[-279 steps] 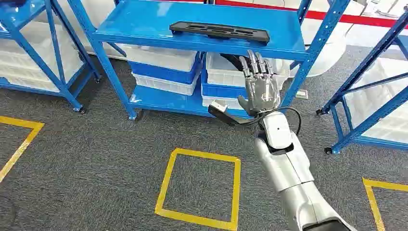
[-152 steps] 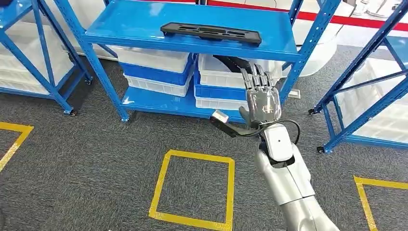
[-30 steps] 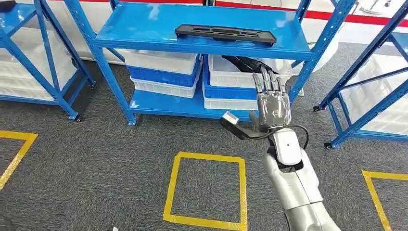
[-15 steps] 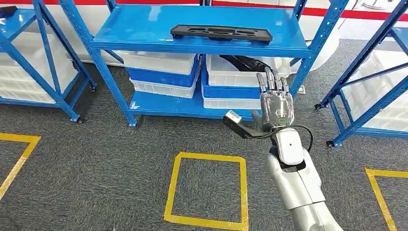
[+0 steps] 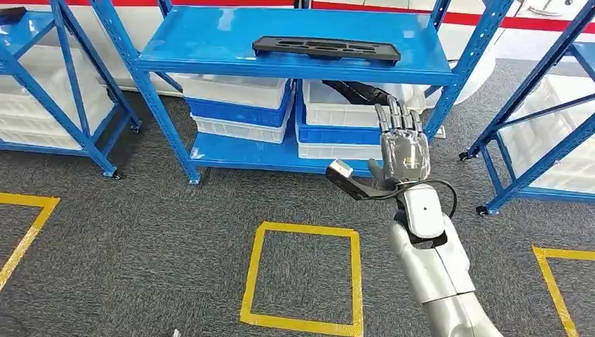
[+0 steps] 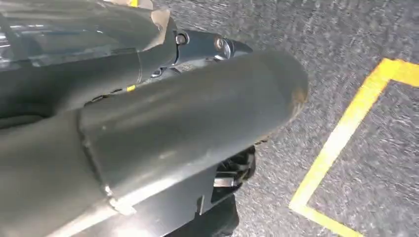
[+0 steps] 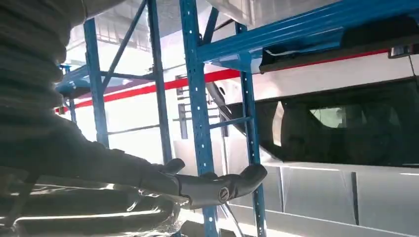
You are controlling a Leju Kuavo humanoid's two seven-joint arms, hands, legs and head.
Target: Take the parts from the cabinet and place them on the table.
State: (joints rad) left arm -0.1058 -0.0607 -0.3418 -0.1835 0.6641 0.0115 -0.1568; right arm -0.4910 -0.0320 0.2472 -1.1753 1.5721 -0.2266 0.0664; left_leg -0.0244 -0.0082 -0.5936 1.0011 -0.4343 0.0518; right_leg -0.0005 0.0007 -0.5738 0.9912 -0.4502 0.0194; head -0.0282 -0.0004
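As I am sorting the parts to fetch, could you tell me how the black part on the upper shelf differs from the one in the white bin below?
The flat black part lies fully exposed on the upper shelf; the curved black part sits in a white bin underneath, partly hidden. The first is straight with slots, the second bent. Both are black.

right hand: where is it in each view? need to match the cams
Head view: right hand right of centre, fingers apart, in front of the blue rack's lower shelf.
Right wrist view: right hand enters from the left edge, thumb reaching toward the blue rack upright.
Left wrist view: right hand not in it.
Shared landmark: the blue rack.
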